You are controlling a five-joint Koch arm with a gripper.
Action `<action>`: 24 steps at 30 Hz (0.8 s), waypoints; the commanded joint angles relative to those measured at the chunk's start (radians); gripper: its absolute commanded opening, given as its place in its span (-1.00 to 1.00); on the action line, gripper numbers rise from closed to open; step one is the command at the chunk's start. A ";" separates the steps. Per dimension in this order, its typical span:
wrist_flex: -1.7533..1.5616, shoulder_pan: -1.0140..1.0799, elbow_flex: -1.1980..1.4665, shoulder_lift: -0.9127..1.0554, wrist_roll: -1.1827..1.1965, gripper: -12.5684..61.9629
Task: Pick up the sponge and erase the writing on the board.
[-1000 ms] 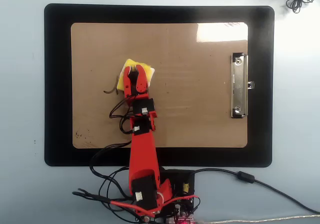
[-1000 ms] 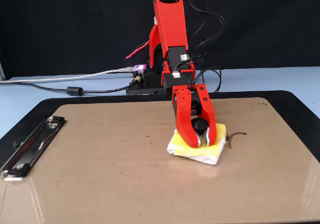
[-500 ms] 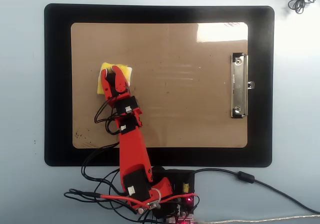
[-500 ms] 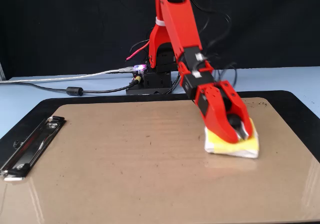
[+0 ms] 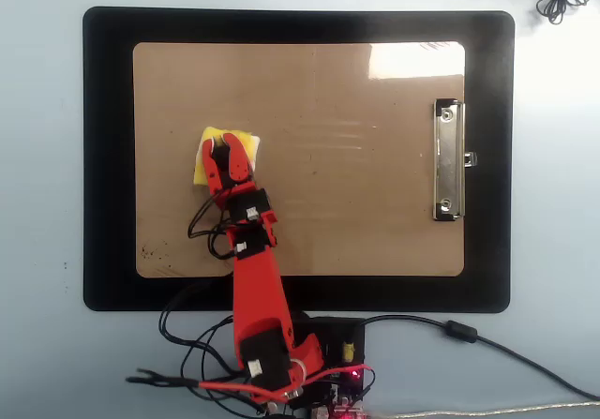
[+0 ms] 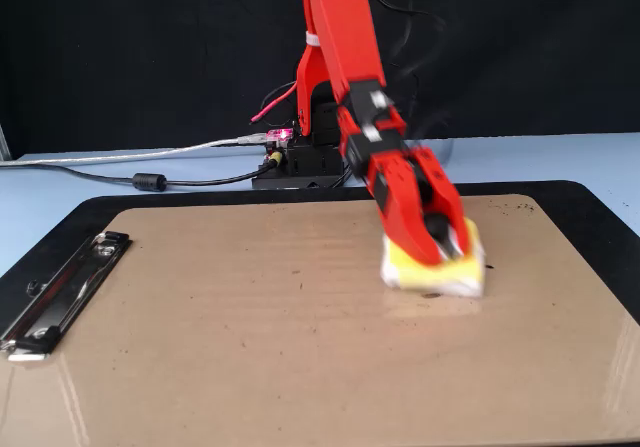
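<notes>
The gripper is clamped on the sponge, pressing it flat onto the board, whose long, apparently writing-free stretch runs toward the clip.

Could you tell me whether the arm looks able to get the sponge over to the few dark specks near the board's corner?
Probably yes. The gripper is already on the sponge, pressing it onto the board. The dark specks sit near the corner on the arm's side in the overhead view, with only bare board between.
</notes>
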 commanded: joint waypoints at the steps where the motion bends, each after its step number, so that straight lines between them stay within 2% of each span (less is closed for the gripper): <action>1: -0.021 0.021 -0.130 -0.133 -0.028 -0.88; 3: -0.023 0.057 -0.103 -0.147 -0.031 -0.88; 9: -0.137 0.143 0.420 0.281 -0.025 -0.88; 11: -0.137 0.126 0.445 0.330 -0.023 -0.88; 13: -0.140 0.034 0.328 0.219 -0.026 -0.88; 16: -0.143 -0.094 0.035 -0.052 -0.029 -0.88; 19: -0.138 -0.167 -0.135 -0.201 -0.029 -0.88; 21: -0.138 -0.189 -0.057 -0.132 -0.029 -0.88; 24: -0.140 -0.229 0.189 0.077 -0.029 -0.88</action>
